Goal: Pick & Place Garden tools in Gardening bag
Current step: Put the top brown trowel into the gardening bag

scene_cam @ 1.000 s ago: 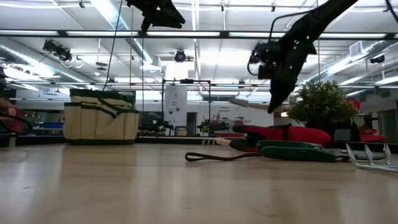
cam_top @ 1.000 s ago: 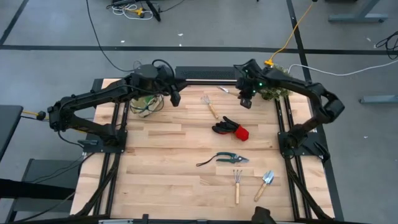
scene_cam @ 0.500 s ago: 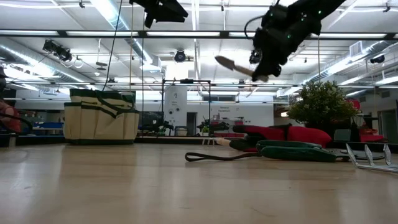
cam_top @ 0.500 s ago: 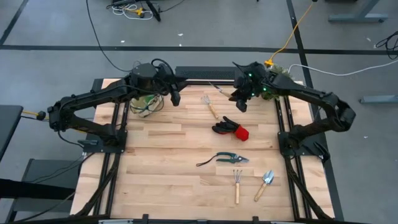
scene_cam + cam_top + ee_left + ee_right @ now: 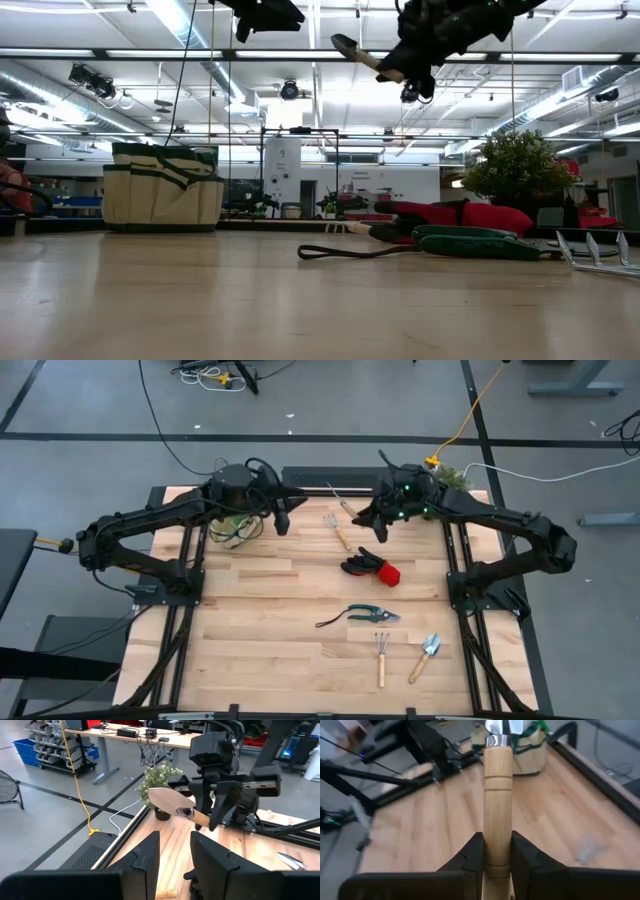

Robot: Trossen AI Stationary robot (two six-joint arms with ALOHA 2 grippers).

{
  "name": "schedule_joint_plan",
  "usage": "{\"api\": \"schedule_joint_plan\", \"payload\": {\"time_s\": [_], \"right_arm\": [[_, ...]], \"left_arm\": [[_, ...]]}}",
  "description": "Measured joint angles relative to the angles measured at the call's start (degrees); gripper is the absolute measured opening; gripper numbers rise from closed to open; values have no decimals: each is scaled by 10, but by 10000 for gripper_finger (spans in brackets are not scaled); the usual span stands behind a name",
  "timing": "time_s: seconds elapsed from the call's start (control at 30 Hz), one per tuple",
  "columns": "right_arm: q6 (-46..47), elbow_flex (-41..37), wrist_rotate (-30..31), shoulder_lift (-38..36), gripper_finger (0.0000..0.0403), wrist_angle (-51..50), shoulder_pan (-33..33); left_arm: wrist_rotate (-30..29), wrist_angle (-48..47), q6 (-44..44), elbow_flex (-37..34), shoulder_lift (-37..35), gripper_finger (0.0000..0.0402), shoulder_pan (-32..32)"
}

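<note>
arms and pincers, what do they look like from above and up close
Both arms are dark, slim and jointed, on black frames at the table's side edges. The left pincer has two blocky matte-black fingers; the right pincer looks the same. Small green lights glow on the right arm's wrist. Black cables loop near the left arm's wrist.

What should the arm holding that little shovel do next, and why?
Probably carry it sideways toward the gardening bag. The right gripper holds the trowel by its wooden handle, high above the table, while the bag sits at the far corner under the left gripper.
</note>
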Motion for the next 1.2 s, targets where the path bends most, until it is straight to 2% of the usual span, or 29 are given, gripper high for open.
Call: {"api": "schedule_joint_plan", "payload": {"time_s": [0.33, 0.43, 0.7, 0.93, 1.2], "right_arm": [[159, 0, 36, 0, 57, 92, 59], [220, 0, 28, 0, 57, 128, 63], [313, 0, -1, 0, 57, 211, 63], [358, 0, 0, 0, 57, 212, 63], [444, 0, -30, 0, 57, 211, 62]], "left_arm": [[1, 0, 89, 0, 0, 115, -15], [1, 0, 148, 0, 0, 115, -23], [1, 1, 316, 0, 0, 115, -44], [1, 2, 385, 0, 0, 115, -44], [1, 2, 569, 0, 1, 115, -62]]}}
